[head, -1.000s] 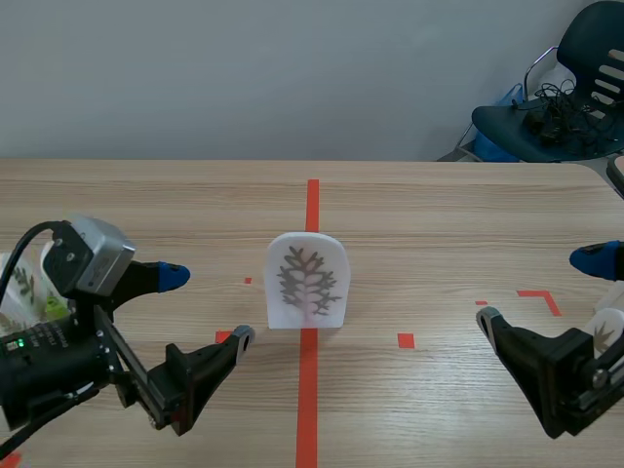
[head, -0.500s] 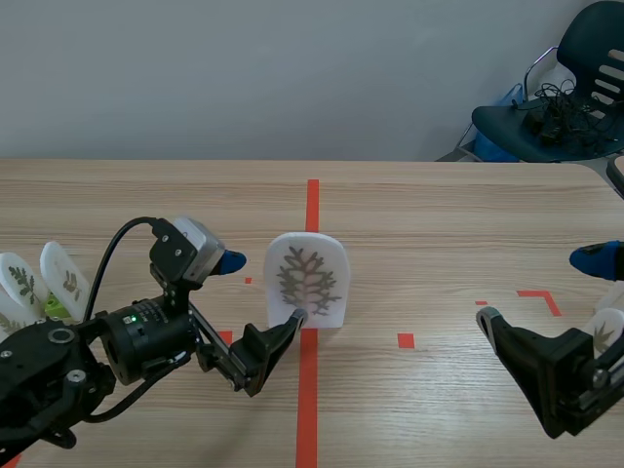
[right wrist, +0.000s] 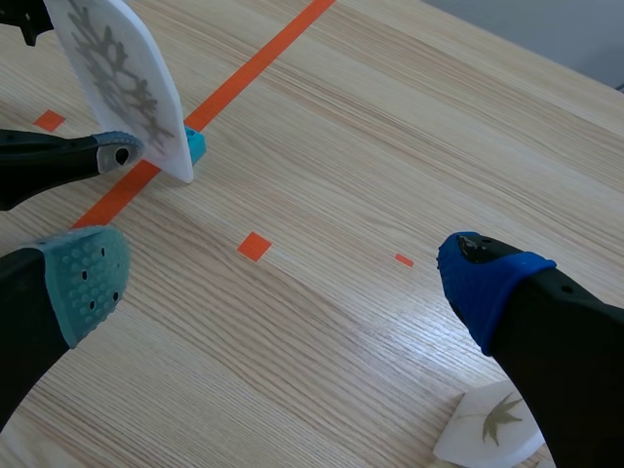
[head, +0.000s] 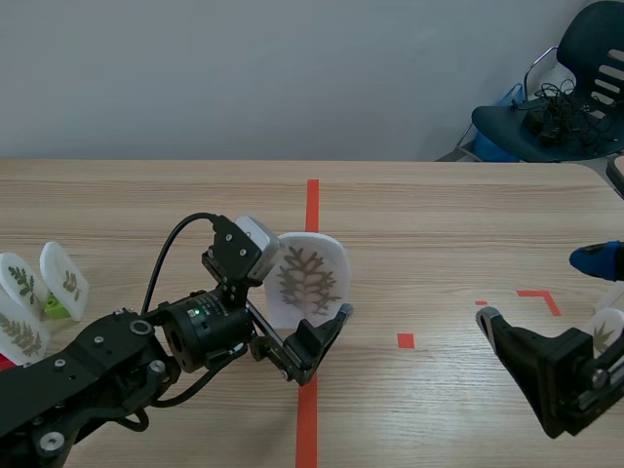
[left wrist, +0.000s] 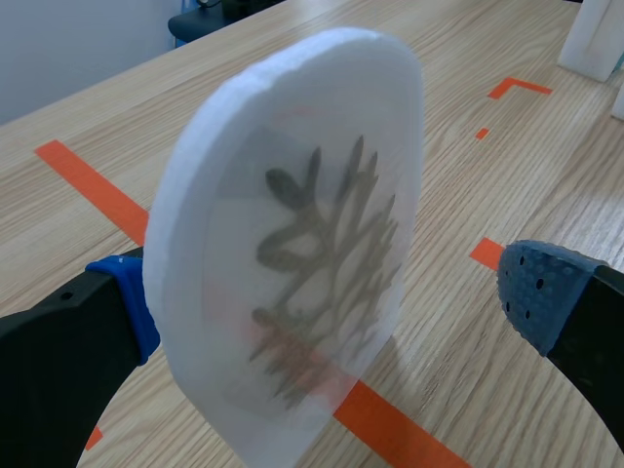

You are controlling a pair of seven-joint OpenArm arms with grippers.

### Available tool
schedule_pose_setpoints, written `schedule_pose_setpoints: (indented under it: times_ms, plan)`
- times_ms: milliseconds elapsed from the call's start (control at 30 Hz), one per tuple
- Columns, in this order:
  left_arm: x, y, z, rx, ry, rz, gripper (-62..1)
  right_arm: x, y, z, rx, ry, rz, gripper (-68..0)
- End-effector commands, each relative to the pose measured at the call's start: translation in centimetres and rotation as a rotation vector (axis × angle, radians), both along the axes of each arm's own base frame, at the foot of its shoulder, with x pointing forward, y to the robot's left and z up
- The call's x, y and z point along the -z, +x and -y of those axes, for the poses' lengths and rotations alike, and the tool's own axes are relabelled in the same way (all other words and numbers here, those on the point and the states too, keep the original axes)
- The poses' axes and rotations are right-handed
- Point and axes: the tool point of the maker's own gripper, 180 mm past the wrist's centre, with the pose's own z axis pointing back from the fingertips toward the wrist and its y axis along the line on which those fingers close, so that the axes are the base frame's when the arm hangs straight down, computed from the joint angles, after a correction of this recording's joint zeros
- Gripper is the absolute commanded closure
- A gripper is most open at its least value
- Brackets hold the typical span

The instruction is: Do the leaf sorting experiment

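Leaf plaque (head: 307, 278), arched white foam, between spread left end effector (left wrist: 336, 297)

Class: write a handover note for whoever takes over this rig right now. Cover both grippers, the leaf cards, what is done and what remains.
Left gripper: open, fingers either side of the central leaf card, which stands on the tape line; not clamped.
Right gripper: open, empty.
Other cards: left-edge cards in a cluster; one small card beside the right gripper.
Done: those seem already set aside.
Left: close on the central leaf card and carry it to its group.
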Motion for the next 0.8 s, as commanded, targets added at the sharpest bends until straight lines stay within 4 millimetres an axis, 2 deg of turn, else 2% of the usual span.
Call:
schedule_pose_setpoints:
  times_ms: [0, 167, 200, 300, 367, 767]
  plan:
    - [-0.99, 0.55, -0.36, -0.008, -0.017, 0.027, -62.3, -1.06, 0.49, -0.39, -0.006, 0.015, 0.036, -67.9]
    - [-0.68, 0.47, -0.83, -0.009, -0.003, 0.023, -62.3, -1.07, 0.49, -0.39, -0.006, 0.015, 0.037, -67.9]
    - [-0.67, 0.46, -0.87, -0.008, -0.002, 0.023, -59.9, -1.07, 0.49, -0.39, -0.006, 0.015, 0.037, -67.9]
    - [-0.61, 0.46, -1.01, -0.008, 0.001, 0.023, -44.7, -1.07, 0.49, -0.39, -0.006, 0.015, 0.037, -67.9]
    - [-0.61, 0.46, -1.01, -0.008, 0.001, 0.022, -38.0, -1.07, 0.49, -0.39, -0.006, 0.015, 0.037, -67.9]
    - [-0.57, 0.28, -0.91, -0.002, -0.003, 0.017, -18.5, -1.06, 0.49, -0.39, -0.006, 0.015, 0.036, -67.9]
